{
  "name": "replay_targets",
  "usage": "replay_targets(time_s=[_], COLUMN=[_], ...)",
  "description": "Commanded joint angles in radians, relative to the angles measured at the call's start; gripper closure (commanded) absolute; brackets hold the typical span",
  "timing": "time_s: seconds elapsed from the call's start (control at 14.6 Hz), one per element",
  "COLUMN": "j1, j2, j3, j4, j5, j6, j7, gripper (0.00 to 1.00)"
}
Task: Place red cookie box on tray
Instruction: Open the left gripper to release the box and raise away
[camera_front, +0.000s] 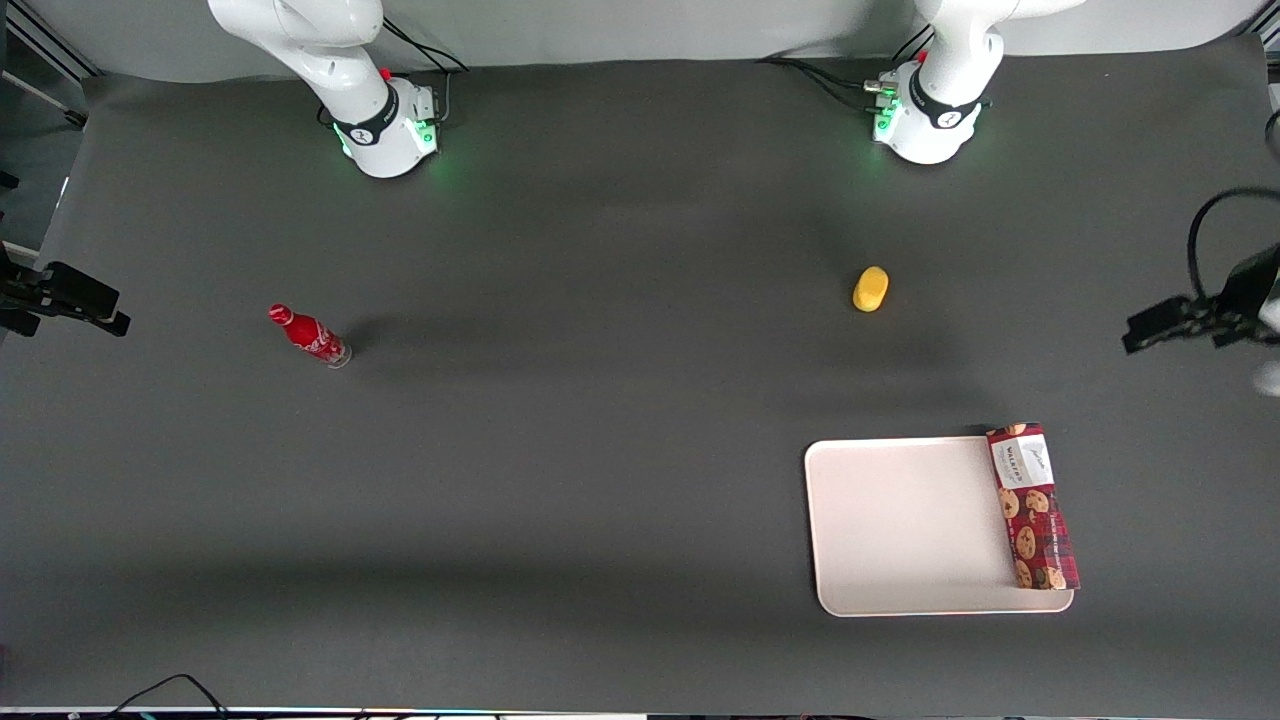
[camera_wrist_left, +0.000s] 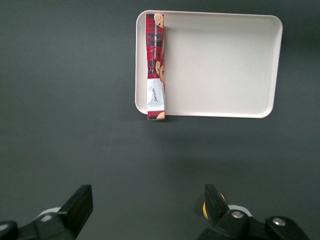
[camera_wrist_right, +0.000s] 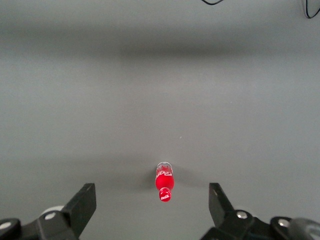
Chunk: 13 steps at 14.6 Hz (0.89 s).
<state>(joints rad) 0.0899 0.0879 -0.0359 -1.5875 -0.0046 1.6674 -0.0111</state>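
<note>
The red cookie box (camera_front: 1033, 506) stood on its long narrow side on the tray (camera_front: 905, 525), along the tray's short edge toward the working arm's end of the table, its white-labelled end farther from the front camera and poking slightly past the rim. The gripper (camera_wrist_left: 145, 207) hung high above the table with its fingers (camera_wrist_left: 80, 205) spread wide apart and empty, well clear of the tray. A yellow object (camera_front: 870, 289) and a small red bottle (camera_front: 310, 336) also stood on the dark table (camera_front: 600, 400), the bottle toward the parked arm's end.
</note>
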Motion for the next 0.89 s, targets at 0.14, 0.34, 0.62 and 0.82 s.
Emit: replay_targets(time_s=[0.14,0.34,0.62,0.82], j1=[-0.013,-0.016,-0.016,-0.018], j2=[-0.109,-0.106,-0.100,-0.102], j3=[-0.027,-0.029,-0.029,-0.029], j4=[-0.031,-0.032,-0.043,-0.040], j5=[0.021,0.037,0.057,0.057], j6=[-0.040,-0.040,-0.037,-0.034], j7=[-0.007,-0.007,0.000,0.000], gripper=[0.00,0.00,0.00,0.00])
